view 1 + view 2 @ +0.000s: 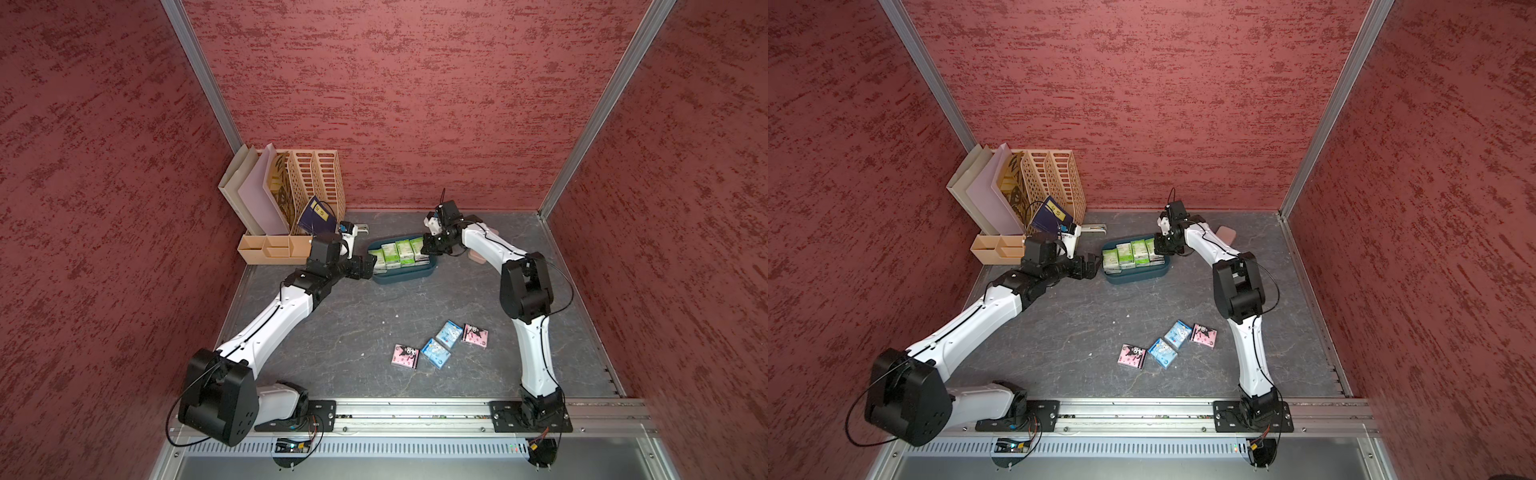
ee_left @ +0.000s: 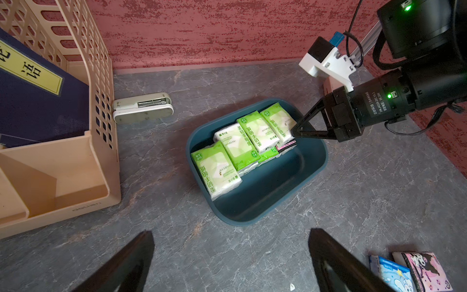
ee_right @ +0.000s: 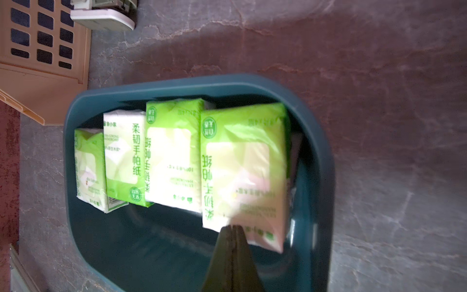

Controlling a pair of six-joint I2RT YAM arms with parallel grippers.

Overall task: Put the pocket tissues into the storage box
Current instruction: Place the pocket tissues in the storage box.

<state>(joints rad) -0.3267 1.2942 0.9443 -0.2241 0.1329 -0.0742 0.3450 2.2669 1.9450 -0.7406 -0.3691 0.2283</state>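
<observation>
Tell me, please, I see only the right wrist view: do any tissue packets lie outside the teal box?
Observer: Yes. Two pink packets and two light blue packets lie on the table, nearer the right arm.
Operator: Does the left gripper hold one?
Observer: No. The left gripper is open and empty, near one end of the box.
Operator: Is something hidden under the green ones?
Observer: The left wrist view shows the edge of a pink packet below the green packet, next to the shut right gripper.

Green packets (image 2: 255, 132) side-by-side in teal storage box (image 2: 273, 192), perhaps stacked; pink and blue packets (image 1: 435, 353) outside.
</observation>
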